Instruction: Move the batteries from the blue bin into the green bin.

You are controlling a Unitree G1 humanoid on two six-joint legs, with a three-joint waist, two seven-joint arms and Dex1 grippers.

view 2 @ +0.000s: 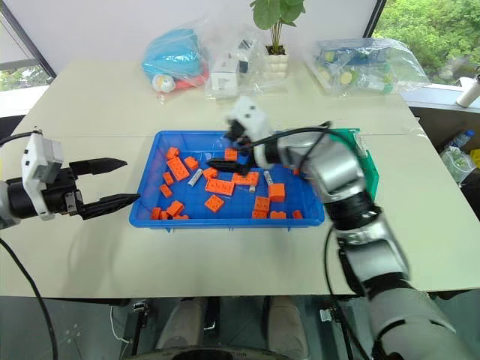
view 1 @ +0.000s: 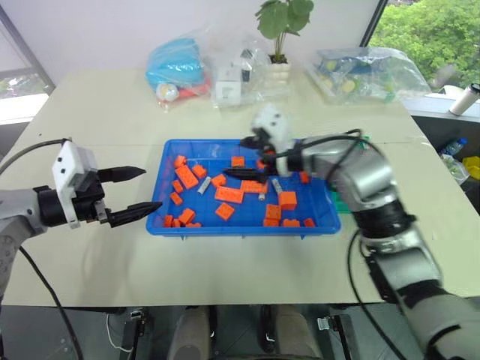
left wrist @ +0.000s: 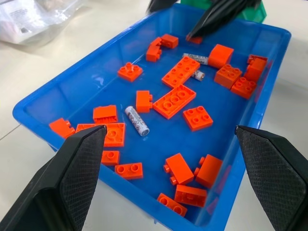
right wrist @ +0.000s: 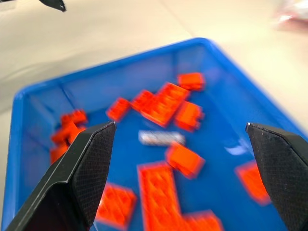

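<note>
— Where are the batteries?
— Several lie among orange bricks in the blue bin; the green bin's inside is hidden.
— And the pincers?
— Right pincer over the bin, left pincer beside it — both released, nothing grasped.

Left arm is reaching in from the left, its end effector pointing right with fingers spread wide, empty. Right arm is bending across from the right, its end effector pointing left and slightly down, fingers wide apart, holding nothing.
</note>
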